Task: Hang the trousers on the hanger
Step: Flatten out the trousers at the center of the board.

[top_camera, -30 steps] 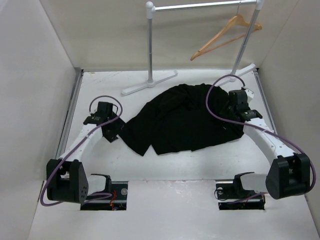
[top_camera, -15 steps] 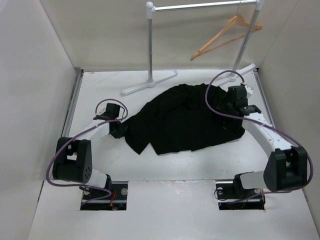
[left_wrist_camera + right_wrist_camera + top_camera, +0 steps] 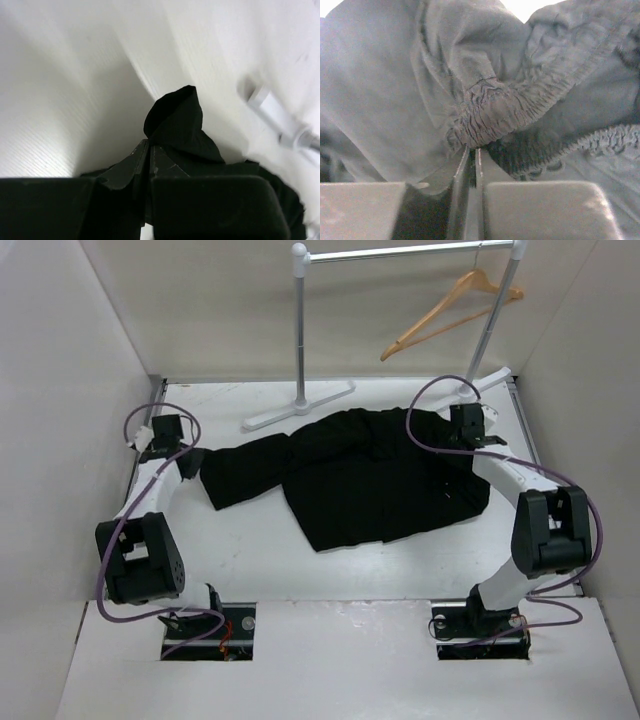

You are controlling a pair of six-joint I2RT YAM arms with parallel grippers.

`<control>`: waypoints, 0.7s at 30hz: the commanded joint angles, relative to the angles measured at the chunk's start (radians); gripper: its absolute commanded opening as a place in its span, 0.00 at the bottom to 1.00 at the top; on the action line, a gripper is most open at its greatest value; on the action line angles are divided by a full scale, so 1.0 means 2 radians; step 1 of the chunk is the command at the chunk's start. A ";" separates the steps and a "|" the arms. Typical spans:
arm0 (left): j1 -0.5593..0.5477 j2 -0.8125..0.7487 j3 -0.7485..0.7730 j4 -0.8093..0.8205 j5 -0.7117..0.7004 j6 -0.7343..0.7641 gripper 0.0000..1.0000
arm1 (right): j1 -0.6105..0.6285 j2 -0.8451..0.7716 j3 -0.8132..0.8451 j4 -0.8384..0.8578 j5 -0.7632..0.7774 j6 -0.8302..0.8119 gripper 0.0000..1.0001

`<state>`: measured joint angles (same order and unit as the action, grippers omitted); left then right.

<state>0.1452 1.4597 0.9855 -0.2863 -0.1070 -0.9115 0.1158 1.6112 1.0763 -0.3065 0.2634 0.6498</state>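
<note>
- Left gripper [image 3: 150, 151] is clamped tight on a leg end of the trousers [image 3: 370, 485].
- Right gripper [image 3: 471, 150] is pinched closed on their elastic waistband [image 3: 510, 112].
- Wooden hanger [image 3: 448, 308] hangs on the rail [image 3: 400, 252], well apart.

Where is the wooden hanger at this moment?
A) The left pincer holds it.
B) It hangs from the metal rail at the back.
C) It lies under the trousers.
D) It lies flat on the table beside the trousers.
B: in the top view the hanger hangs by its hook from the rail, well apart from the trousers spread below it.
</note>
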 commanded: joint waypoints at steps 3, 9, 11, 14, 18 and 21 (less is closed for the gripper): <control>0.067 0.018 0.079 -0.005 -0.030 -0.005 0.00 | -0.037 -0.035 0.049 0.067 0.033 -0.003 0.08; 0.093 0.100 0.178 0.003 -0.026 0.003 0.09 | -0.111 0.040 0.166 0.076 0.000 0.031 0.07; 0.074 0.119 0.208 0.001 -0.019 0.018 0.27 | -0.123 0.082 0.217 0.073 -0.010 0.047 0.14; 0.050 0.103 0.211 -0.018 -0.012 0.033 0.50 | -0.131 0.115 0.263 0.056 -0.010 0.070 0.40; 0.034 -0.002 0.117 -0.025 -0.029 0.039 0.61 | -0.127 0.086 0.259 0.018 0.000 0.071 0.62; 0.011 -0.090 0.025 -0.044 -0.022 0.036 0.61 | -0.108 0.005 0.179 0.025 0.000 0.063 0.60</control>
<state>0.1890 1.4586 1.1469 -0.3206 -0.1356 -0.8532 -0.1417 1.7958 1.5150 -0.2501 0.2546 0.7677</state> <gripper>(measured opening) 0.610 0.610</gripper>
